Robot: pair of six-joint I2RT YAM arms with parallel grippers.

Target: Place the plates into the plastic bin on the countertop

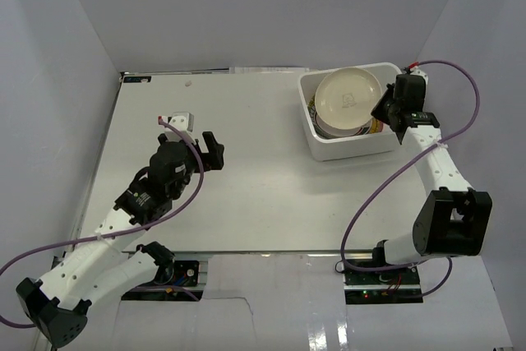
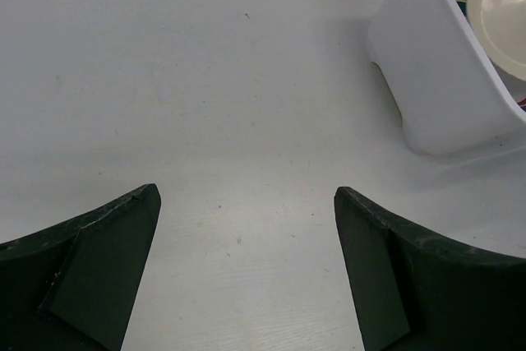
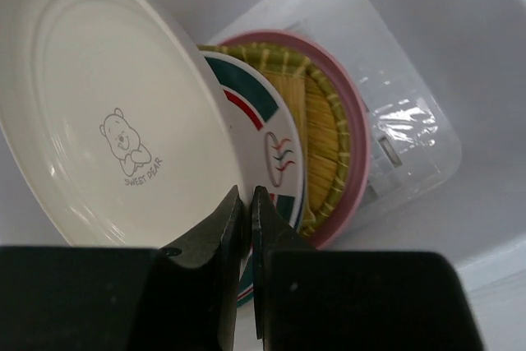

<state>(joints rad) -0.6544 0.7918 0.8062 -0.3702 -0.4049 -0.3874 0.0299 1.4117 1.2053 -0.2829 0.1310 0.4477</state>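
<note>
the right jaws are shut at the rim of the cream plate (image 3: pixel 107 104), which is tilted above the other plates (image 3: pixel 320 121) inside the plastic bin (image 1: pixel 345 151); if they pinch it i cannot tell. better to lay it flat before letting go. the left jaws are wide open, empty, above the table (image 1: pixel 246 203).
</note>
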